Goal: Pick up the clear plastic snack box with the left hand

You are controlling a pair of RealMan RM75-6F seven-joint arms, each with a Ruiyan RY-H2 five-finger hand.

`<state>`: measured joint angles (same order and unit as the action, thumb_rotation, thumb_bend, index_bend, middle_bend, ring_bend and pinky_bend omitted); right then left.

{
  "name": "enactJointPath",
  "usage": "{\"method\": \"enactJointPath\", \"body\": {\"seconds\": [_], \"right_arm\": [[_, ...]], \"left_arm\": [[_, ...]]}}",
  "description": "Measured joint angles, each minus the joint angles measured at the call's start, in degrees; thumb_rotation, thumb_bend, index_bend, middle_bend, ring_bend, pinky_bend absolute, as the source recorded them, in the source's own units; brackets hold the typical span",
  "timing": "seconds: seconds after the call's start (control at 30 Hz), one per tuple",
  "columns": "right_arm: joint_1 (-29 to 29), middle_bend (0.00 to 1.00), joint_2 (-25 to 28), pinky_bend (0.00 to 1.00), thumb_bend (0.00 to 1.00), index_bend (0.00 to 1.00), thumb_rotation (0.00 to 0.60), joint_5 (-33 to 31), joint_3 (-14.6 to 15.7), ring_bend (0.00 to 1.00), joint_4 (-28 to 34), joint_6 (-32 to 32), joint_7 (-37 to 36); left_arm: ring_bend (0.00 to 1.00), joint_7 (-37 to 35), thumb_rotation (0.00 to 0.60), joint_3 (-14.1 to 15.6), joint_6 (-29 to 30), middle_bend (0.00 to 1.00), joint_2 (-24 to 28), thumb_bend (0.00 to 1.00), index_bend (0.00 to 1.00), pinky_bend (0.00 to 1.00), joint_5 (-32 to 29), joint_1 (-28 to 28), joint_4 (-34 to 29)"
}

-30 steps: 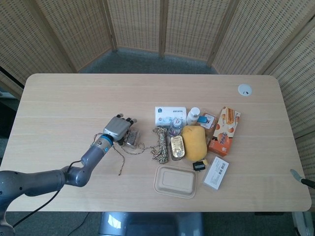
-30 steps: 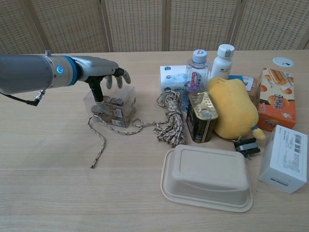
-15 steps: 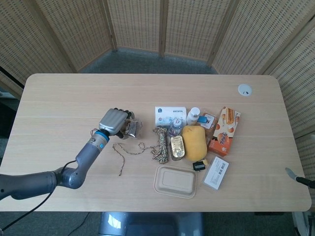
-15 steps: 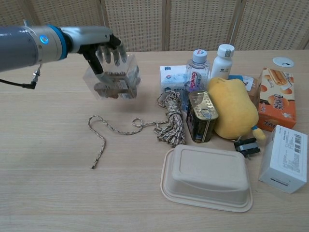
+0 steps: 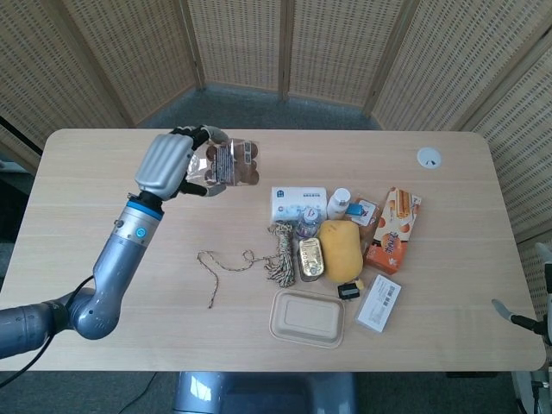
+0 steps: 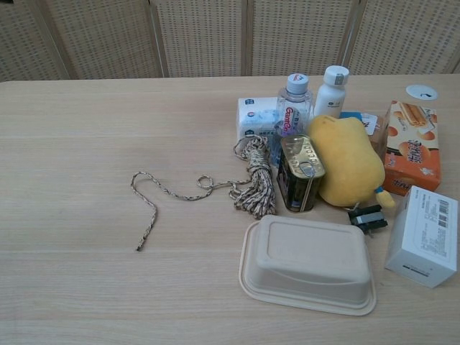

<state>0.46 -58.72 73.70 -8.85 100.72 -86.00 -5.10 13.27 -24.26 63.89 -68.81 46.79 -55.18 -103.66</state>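
My left hand [image 5: 166,164] is raised high above the table in the head view and grips the clear plastic snack box [image 5: 228,166], whose round brown snacks show through its wall. The box hangs in the air, tilted, to the right of the hand's fingers. The chest view shows neither the hand nor the box. My right hand shows at the right edge of the head view, by the table's right edge; its fingers are spread wide open and hold nothing.
A rope [image 6: 248,180] lies coiled mid-table with a loose tail to the left. Beside it stand a tin can [image 6: 300,172], a yellow plush [image 6: 348,162], two bottles, a tissue pack [image 5: 298,202], an orange biscuit box [image 6: 408,147], a white box [image 6: 422,233] and a beige lidded container [image 6: 309,264].
My left hand has lifted the snack box from the table near the rope's tail, up and away, out of the chest view.
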Motion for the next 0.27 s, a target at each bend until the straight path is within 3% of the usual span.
{"method": "enactJointPath", "body": {"seconds": [0.27], "right_arm": [[-0.32, 0.00, -0.45, 0.00, 0.01, 0.00, 0.555, 0.95, 0.26, 0.00, -0.81, -0.07, -1.28]], "left_arm": [[0.72, -1.85, 0.600, -1.96, 2.67, 0.51, 3.01, 0.14, 0.32, 0.34, 0.78, 2.68, -4.93]]}}
